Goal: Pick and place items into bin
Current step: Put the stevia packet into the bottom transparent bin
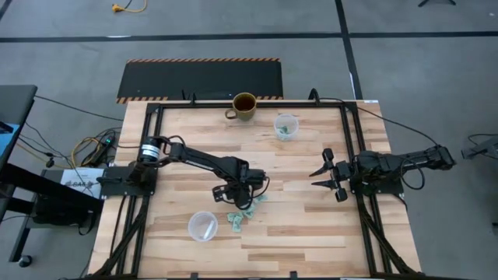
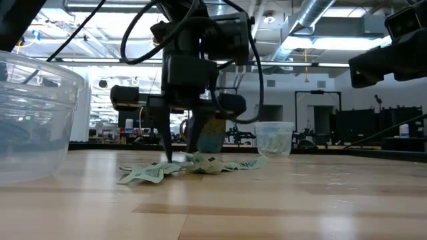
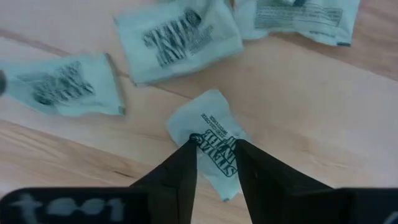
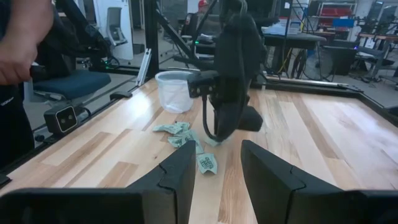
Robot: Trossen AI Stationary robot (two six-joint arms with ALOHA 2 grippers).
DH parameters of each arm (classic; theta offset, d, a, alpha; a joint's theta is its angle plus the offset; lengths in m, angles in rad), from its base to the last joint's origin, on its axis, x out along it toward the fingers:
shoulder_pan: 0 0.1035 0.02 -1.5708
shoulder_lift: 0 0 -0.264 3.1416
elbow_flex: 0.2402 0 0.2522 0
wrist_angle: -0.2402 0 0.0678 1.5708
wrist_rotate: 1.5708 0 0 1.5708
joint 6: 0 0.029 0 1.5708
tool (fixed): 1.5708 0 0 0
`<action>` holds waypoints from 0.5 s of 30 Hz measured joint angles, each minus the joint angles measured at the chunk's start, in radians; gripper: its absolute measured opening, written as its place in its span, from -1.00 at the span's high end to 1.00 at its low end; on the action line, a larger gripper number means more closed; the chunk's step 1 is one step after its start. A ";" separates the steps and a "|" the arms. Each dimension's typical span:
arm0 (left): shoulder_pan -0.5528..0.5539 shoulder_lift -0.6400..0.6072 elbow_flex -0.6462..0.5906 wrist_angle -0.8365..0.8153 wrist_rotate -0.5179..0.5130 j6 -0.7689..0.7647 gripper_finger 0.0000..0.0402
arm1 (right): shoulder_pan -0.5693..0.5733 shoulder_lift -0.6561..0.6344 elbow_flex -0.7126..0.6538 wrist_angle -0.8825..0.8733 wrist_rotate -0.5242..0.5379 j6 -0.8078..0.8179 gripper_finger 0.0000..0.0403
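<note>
Several pale mint-green wrapped packets lie flat and loose on the wooden table near its middle; they also show in the low view and the right wrist view. My left gripper is open and pointing down at the pile, its fingertips low at the table, one on each side of one printed packet. My right gripper is open and empty, at the table's right side, well clear of the packets. My left gripper comes from above, and its two fingertips stand at the packet's two long edges, across it. The packet lies flat on the table. I cannot tell whether the fingers touch it.
A clear plastic cup with a whitish strip in it stands near the front edge, left of the pile. A second clear cup holding packets and a brown mug stand at the far edge. A person's arm shows beyond the table.
</note>
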 joint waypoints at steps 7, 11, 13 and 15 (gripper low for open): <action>-0.002 0.035 0.005 -0.004 -0.014 -0.025 0.50 | 0.000 -0.001 0.000 0.000 0.000 0.000 0.39; -0.002 0.037 0.005 -0.004 -0.012 -0.027 0.50 | 0.000 0.000 0.000 0.000 0.000 0.000 0.39; -0.002 0.037 0.004 -0.005 -0.012 -0.027 0.52 | 0.000 0.000 0.000 0.000 0.000 0.000 0.39; -0.002 0.038 0.004 -0.007 -0.012 -0.027 0.59 | 0.000 0.000 0.000 0.000 0.000 0.000 0.39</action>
